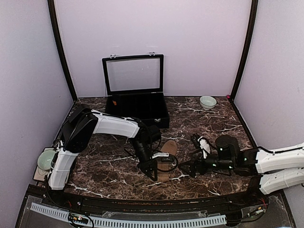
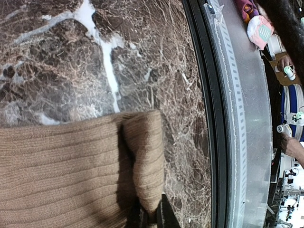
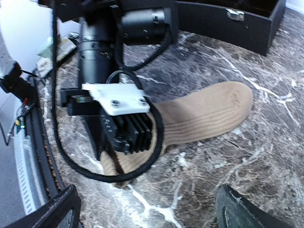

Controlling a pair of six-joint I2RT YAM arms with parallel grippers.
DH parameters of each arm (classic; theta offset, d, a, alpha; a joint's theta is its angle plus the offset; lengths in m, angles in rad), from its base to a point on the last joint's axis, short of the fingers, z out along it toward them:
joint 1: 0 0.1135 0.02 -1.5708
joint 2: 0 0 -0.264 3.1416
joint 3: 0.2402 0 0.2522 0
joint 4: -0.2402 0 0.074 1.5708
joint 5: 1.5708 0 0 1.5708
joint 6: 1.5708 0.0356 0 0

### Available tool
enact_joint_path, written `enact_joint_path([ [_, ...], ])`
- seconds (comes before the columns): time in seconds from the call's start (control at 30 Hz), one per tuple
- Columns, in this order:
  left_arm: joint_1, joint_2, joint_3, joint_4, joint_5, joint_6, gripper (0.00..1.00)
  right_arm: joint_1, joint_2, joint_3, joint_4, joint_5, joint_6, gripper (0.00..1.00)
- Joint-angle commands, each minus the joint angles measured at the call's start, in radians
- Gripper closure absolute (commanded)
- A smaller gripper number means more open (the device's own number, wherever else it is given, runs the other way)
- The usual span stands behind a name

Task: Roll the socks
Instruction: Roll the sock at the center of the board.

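Tan sock (image 1: 167, 148) lies on the marble table (image 1: 218, 126), near the front edge and about midway between left and right, its rounded toe pointing far. The left gripper (image 1: 152, 171) stands on the sock's near end with its jaws closed tight, pinching a folded-over lip of the ribbed fabric. The right gripper (image 3: 148, 199), low over the table just right of the sock, has its jaws spread wide with nothing between them, clear of the fabric.

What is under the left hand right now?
The tan sock lies on the marble table, its near end folded over and pinched in the left hand. Anything beneath the sock is covered.
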Motion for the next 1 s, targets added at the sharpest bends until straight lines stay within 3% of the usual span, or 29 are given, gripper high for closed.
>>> enact_joint_path([
  [0.0, 0.000, 0.094, -0.034, -0.068, -0.216, -0.005, 1.00, -0.008, 0.023, 0.043, 0.002, 0.172, 0.099, 0.00],
  [0.13, 0.002, 0.109, -0.021, -0.071, -0.215, -0.005, 1.00, -0.058, 0.048, 0.059, -0.005, 0.065, 0.124, 0.00],
  [0.4, 0.002, 0.137, -0.002, -0.107, -0.214, 0.013, 1.00, -0.054, 0.039, 0.031, 0.067, -0.047, -0.051, 0.00],
  [0.63, 0.012, 0.179, 0.023, -0.146, -0.188, 0.017, 1.00, 0.076, 0.073, 0.108, -0.069, -0.006, -0.254, 0.00],
  [0.8, 0.021, 0.208, 0.061, -0.177, -0.162, 0.013, 1.00, 0.154, 0.050, 0.087, -0.084, 0.042, -0.279, 0.16],
  [0.97, 0.028, 0.225, 0.069, -0.177, -0.160, 0.011, 1.00, 0.172, 0.075, 0.076, -0.054, -0.050, -0.300, 0.29],
])
